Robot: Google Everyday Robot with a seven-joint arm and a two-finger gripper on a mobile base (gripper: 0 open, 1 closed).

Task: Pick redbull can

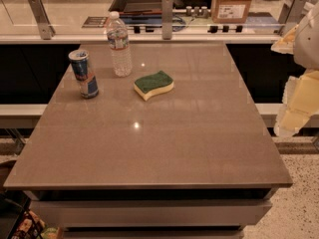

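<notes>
redbull can (84, 74) upright on table (174, 138), left side, near bottle (119, 44). claw (298, 103) at right edge, well apart; grip state unclear.

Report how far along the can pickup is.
Done: nothing yet. The can stands upright on the table, untouched, left of the bottle and the sponge. In progress: the gripper is beyond the table's right edge, well away from the can. Left: reach across, grasp the can and lift it.
</notes>
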